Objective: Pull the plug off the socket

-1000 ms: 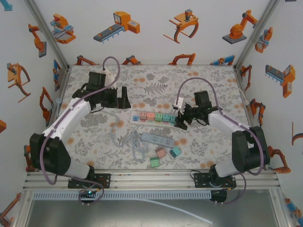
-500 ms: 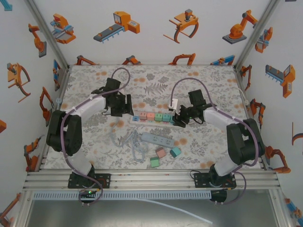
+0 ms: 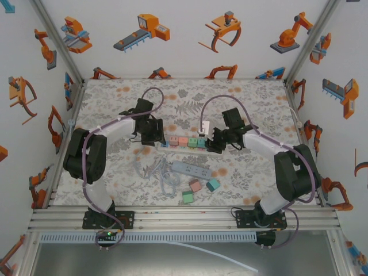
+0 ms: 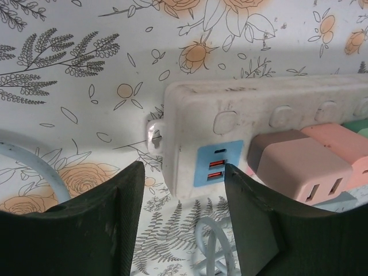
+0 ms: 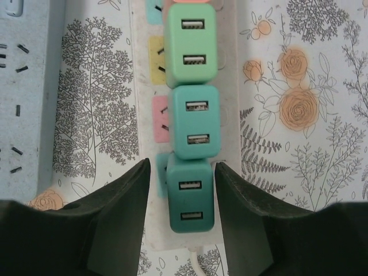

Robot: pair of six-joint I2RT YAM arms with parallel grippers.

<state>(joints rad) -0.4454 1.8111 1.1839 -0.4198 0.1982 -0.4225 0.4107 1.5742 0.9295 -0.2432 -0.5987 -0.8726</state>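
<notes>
Left pincer (image 4: 183, 168) now at power strip (image 4: 259, 98)

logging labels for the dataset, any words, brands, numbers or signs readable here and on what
No readable words, brands or numbers anywhere.
white power strip: plain casing, no print visible.
green plugs: USB ports only, no lettering.
wall stickers: robot drawings, no text.
grey power strip: too small to tell.

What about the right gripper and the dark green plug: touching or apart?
Cannot tell. Right wrist view: right gripper straddles the dark green plug; one finger shows a gap, the other meets its edge unclearly.
</notes>
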